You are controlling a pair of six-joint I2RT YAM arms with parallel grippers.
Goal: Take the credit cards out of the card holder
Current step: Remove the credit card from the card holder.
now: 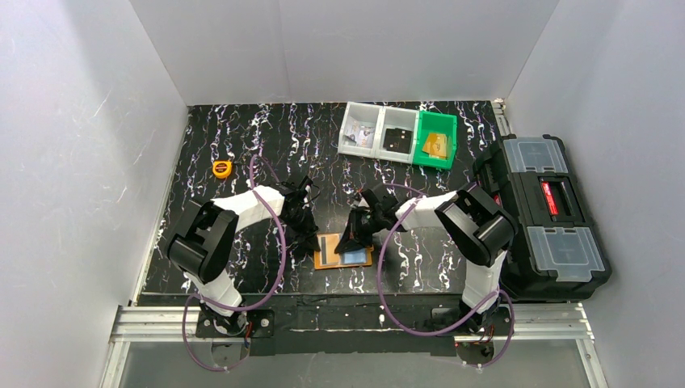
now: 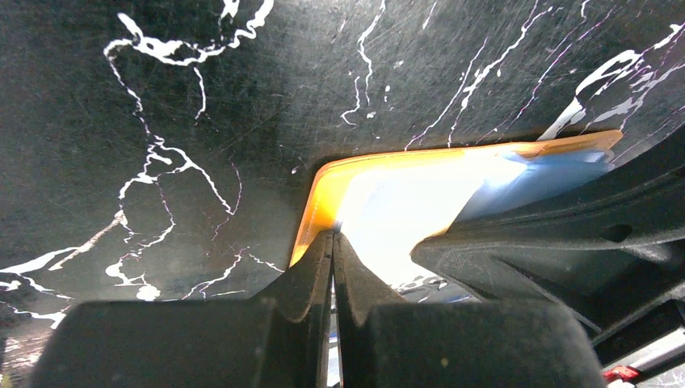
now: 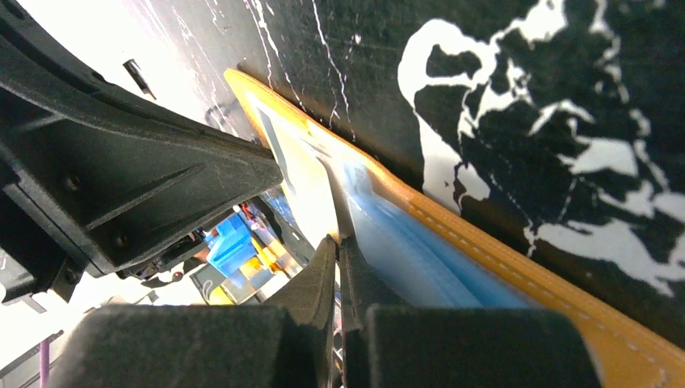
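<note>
Table [image 1: 242, 145]: black marbled top. Both arms reach fwd and bend in twd near centre, wrists pitched down, tips meeting over one item. Card holder [image 1: 320, 257]: orange, lying open and flat near front edge, approx. midway btwn the bases. Left gripper [image 2: 333, 242]: jaws fully closed, nothing seen btwn them, tips set on holder's left corner; judged a hold-down. Pale blue card [image 3: 412, 250]: seated in right-hand pocket, not yet out. A dark strip shows on left half, poss. a second card, unconfirmed. Right gripper [image 3: 339, 246]: jaws closed tight at card's inner edge. A thin pale lip runs up to the tips, card or clear pocket film, cannot tell, so grip unverified. Step in hand, est.: first extraction, pinch stage. Next move req.: slow pull along pocket mouth, flat to table, left arm pressing down; if holder drags, re-pinch.
</note>
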